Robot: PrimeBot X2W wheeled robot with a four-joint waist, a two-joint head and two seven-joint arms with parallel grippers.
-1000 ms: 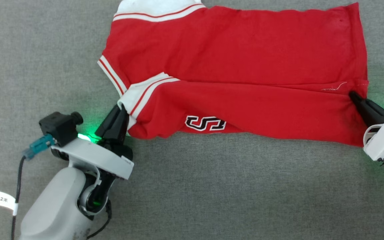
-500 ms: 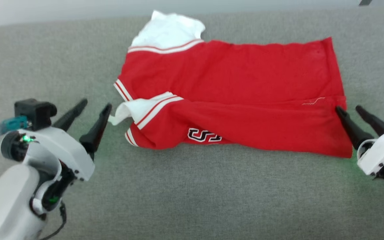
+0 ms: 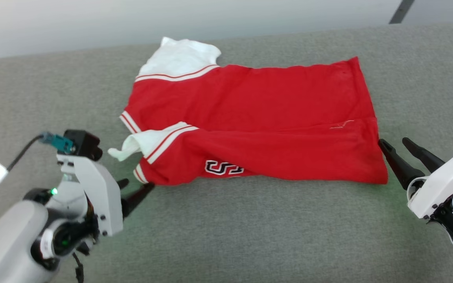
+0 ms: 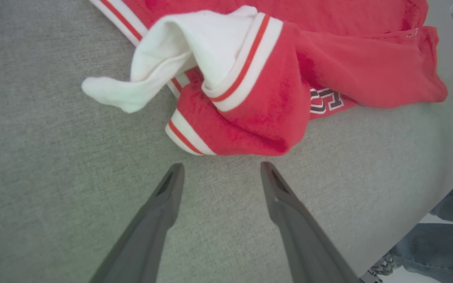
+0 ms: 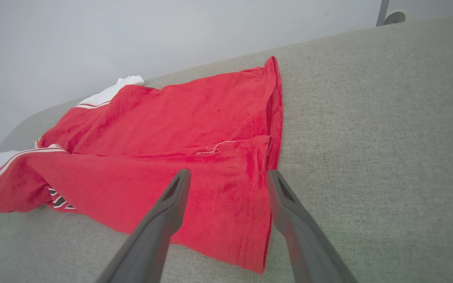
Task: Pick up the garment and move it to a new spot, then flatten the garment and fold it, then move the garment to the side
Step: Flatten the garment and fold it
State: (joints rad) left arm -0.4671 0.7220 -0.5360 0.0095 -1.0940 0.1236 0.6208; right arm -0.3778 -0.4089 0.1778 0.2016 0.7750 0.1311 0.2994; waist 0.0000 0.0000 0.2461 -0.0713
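In the head view, the red shirt [image 3: 258,118] lay on the grey surface [image 3: 250,236]. Its near half was folded over lengthwise, with black numerals [image 3: 223,168] showing at the near edge. The left end effector [image 3: 138,184] sat just beside the shirt's near sleeve corner, fingers apart and empty. The right end effector [image 3: 393,140] sat just beside the shirt's hem, fingers apart, holding nothing.

In the left wrist view, the left end effector [image 4: 221,166] pointed at the shirt's [image 4: 273,98] bunched corner and stopped short of it, with bare surface between its spread fingers. A white sleeve [image 4: 163,67] spilled off that corner.

In the right wrist view, the right end effector [image 5: 228,173] stood spread at the hem corner of the shirt [image 5: 171,129]. Contact with the cloth could not be judged.
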